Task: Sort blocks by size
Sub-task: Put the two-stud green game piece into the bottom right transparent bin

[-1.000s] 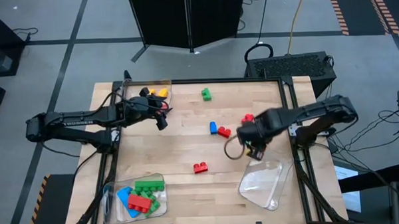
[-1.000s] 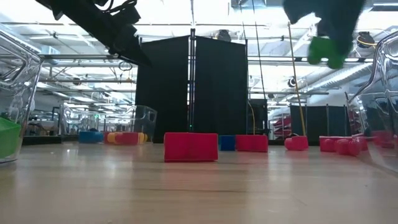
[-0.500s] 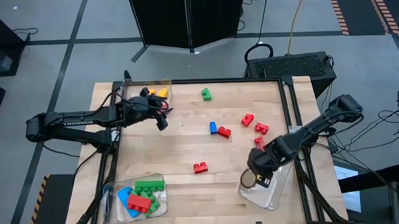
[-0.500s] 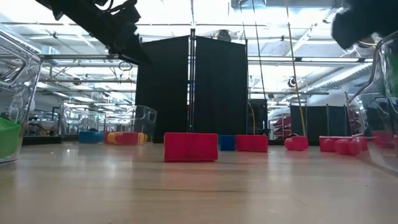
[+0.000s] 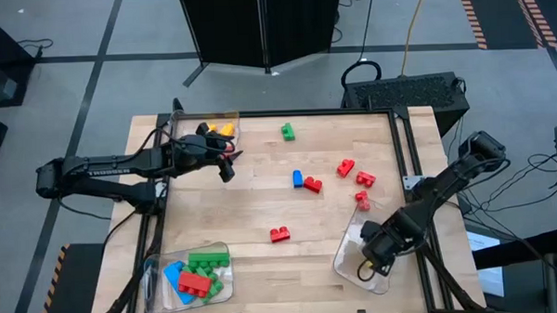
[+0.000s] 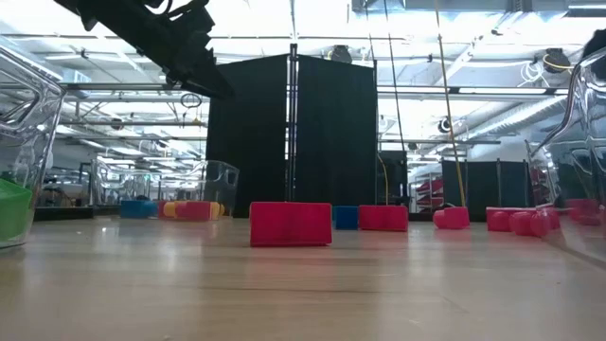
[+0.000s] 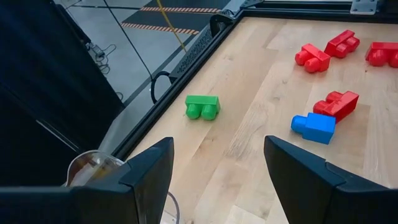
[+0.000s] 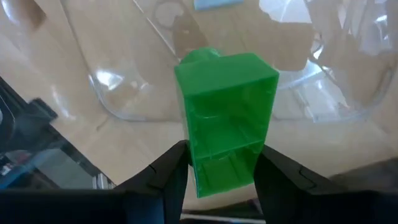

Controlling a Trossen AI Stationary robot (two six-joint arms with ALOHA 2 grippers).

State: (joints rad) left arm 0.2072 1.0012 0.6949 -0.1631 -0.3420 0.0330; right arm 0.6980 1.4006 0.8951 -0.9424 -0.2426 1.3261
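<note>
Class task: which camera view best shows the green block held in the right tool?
The right wrist view: the green block fills it, pinched by the right tool over the clear tray. The high view hides it under the arm; other views miss it.

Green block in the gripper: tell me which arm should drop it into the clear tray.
The right. Its gripper is shut on the green block directly over the clear tray. The left gripper is open, across the table by the far-left tray.

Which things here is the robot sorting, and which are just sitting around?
For the job:
green block in the right gripper
loose red blocks, blue block, small green block
sorted blocks

Just around:
clear trays
waiting left gripper
black box beyond the table
</note>
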